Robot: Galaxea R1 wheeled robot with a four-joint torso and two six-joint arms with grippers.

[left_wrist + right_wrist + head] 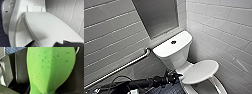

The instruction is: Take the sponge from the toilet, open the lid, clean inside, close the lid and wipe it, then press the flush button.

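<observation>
pinched in the right tool (41, 90), sponge (50, 68)

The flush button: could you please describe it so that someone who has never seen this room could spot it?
Look to the white toilet in the tiled corner, beside the metal grab bar. Its flat rectangular tank top sits behind the rounded lid. The flush button is the small dark round spot in the middle of that top, the only dark mark on it.
</observation>
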